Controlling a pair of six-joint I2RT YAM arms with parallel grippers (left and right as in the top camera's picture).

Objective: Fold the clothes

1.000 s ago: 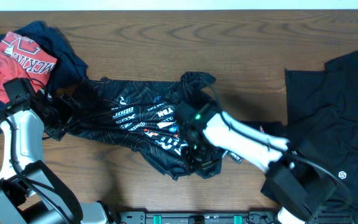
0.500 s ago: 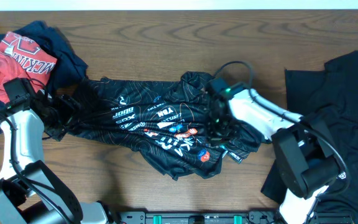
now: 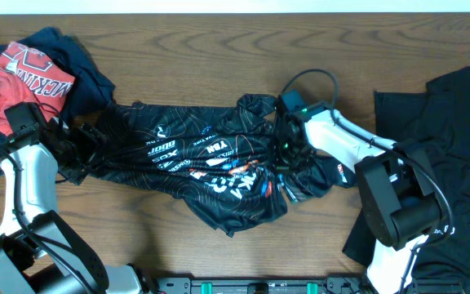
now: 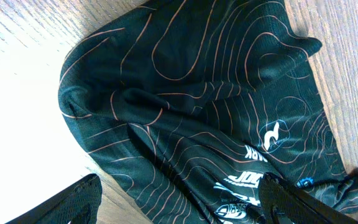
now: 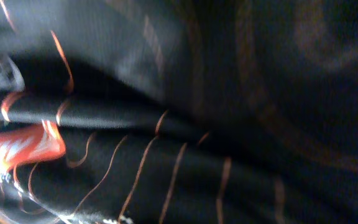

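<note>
Sliding up and right, my right fingers (image 3: 286,149) bunched up the black jersey's right part on the worktop (image 3: 178,57), not yet flat enough to fold, I think; cloth hides their grip, so I cannot tell, and my left fingers (image 4: 73,200) are spread open.

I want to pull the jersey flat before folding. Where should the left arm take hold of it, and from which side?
Take the jersey at its bunched left end, on the raised fold there, coming from the left and low over the table. The fold stands up enough for the jaws to close across it, and the left gripper faces it with jaws open.
</note>
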